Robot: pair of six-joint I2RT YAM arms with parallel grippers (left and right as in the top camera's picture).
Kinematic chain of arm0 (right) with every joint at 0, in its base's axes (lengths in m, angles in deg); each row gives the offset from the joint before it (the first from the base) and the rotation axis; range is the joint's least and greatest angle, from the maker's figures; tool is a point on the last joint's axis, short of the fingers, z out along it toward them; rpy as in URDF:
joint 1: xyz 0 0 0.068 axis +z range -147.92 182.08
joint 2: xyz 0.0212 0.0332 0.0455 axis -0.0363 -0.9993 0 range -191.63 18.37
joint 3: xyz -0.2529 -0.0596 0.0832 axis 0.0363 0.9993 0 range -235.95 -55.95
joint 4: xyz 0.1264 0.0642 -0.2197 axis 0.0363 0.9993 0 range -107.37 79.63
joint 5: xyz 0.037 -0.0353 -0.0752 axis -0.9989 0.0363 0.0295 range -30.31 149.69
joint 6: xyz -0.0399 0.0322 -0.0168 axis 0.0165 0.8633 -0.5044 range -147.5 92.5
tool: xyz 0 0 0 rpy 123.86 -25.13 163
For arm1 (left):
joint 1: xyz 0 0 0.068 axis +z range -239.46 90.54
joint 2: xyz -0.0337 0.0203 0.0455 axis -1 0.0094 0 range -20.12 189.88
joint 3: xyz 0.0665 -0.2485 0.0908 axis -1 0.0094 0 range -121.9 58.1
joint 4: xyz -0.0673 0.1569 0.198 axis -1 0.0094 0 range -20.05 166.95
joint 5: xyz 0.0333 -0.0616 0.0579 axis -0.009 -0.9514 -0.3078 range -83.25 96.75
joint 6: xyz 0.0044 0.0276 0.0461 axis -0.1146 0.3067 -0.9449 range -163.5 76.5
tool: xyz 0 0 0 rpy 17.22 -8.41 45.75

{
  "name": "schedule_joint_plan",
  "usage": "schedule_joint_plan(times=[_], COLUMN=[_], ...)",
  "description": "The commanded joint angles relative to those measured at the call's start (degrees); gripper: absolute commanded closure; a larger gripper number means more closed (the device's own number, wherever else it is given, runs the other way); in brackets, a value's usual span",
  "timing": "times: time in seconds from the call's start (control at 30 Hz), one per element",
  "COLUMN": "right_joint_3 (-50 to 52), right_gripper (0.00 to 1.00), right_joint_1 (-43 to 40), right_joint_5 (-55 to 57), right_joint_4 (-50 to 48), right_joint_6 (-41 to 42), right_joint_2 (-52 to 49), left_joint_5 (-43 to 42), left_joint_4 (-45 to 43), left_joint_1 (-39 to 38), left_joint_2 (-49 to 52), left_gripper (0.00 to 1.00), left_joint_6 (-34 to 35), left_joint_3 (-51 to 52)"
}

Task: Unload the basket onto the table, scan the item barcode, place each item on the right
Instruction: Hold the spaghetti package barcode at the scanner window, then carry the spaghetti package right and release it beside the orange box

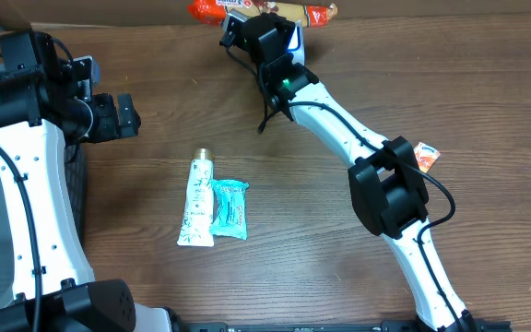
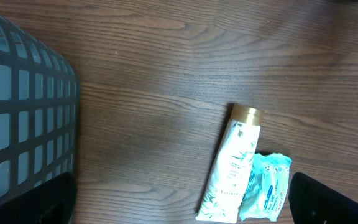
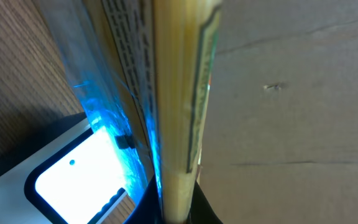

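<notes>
Arm stretched to far edge, right gripper (image 1: 258, 17) pinched on flat glossy packet (image 3: 174, 93), glowing scanner (image 3: 73, 180) beside, left gripper (image 1: 125, 115) spread wide.

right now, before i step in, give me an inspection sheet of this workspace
surface: wooden table, no spills seen
job's things: long packet held at the far edge, close by the lit scanner
clutter: white tube and teal pouch side by side; small orange packet by the right arm; mesh basket at the left
grippers: left pincer open and empty; right pincer shut on the long packet
cables: black cable hanging off the right arm
surroundings: tan board behind the table
</notes>
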Motion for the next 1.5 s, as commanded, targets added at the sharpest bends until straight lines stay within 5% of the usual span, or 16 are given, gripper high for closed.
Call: schedule_joint_plan(times=[0.0, 0.33, 0.53, 0.73, 1.03, 1.47], right_joint_3=[-2.6, -2.62, -2.62, -2.62, 2.14, 31.45], right_gripper=[0.96, 0.96, 0.96, 0.96, 0.96, 0.96], right_joint_1=[-0.11, 0.2, -1.66, -13.35, -38.66, -46.64], right_joint_5=[1.42, 4.42, 0.74, -22.14, -55.1, -71.06], right_joint_4=[-1.77, 12.72, 35.82, 58.55, 75.23, 55.19], right_joint_6=[-0.31, 17.4, 47.95, 71.19, 73.16, 69.83], right_joint_2=[1.51, 16.13, 32.15, 43.76, 41.99, 39.36], left_joint_5=[-0.07, -0.04, -0.07, -0.07, -0.04, -0.04], left_joint_4=[-0.24, -0.24, -0.24, -0.24, -0.24, -0.24], left_joint_1=[-0.13, -0.13, -0.13, -0.13, -0.13, -0.13], left_joint_2=[-0.24, -0.24, -0.24, -0.24, -0.24, -0.24], left_gripper=[0.0, 0.0, 0.0, 0.0, 0.0, 0.0], left_joint_6=[-0.87, -0.87, -0.87, -0.87, -0.87, -0.87], left_joint_3=[-0.72, -0.72, -0.72, -0.72, -0.72, -0.72])
